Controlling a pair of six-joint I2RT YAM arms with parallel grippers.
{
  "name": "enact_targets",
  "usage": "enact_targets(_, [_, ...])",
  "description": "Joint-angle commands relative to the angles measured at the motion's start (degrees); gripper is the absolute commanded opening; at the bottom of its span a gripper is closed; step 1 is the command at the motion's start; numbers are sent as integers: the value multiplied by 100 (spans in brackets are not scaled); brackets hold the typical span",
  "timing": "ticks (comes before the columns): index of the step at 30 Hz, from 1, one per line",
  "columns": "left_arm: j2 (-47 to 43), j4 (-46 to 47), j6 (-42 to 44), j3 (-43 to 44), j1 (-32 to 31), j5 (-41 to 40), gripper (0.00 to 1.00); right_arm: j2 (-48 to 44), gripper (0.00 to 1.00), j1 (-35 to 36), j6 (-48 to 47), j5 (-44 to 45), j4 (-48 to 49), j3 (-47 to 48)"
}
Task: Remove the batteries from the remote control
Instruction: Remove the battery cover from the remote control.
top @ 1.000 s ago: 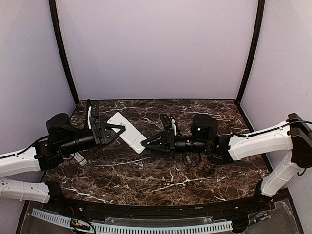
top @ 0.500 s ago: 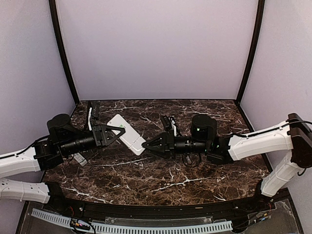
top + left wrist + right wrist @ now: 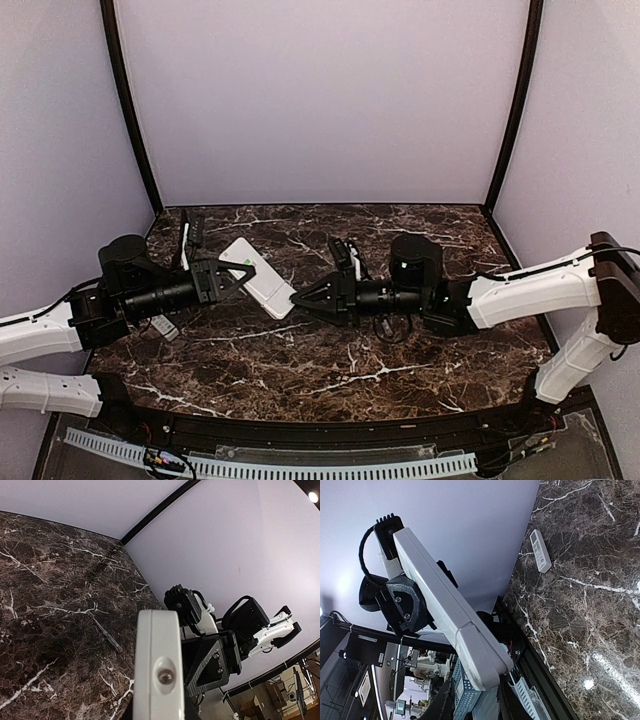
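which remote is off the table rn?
The white remote clamped in the left gripper's jaws, held up in the air. The small white remote and the black remote lie on the table.

Fingers nose to nose here, and the white remote (image 3: 256,281) fills the whole gap between the left gripper (image 3: 236,271) and the right gripper (image 3: 301,294), so nothing passes straight across. It hangs up off the table (image 3: 330,365), which leaves room beneath it. On the near side of both sets of fingers it's open marble all along. Beyond the right fingers, open marble runs to the back wall (image 3: 320,100). Behind the left fingers, a small white remote (image 3: 165,327) lies flat on the table. Beyond the left fingers, by the back corner, a black remote (image 3: 196,222) blocks the way. A thin dark strip (image 3: 106,634) lies on the marble out ahead of the left fingers.
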Motion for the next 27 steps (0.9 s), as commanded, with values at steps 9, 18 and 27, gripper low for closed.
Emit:
enact_targets(9, [-115, 45, 114, 48, 15, -49, 0, 181, 22, 1, 19, -101, 127, 232])
enact_targets(18, [-147, 20, 60, 18, 18, -43, 0, 275, 17, 3, 109, -150, 355, 272])
enact_targets(27, [-162, 211, -127, -78, 15, 66, 0, 427, 20, 0, 203, -204, 651, 386])
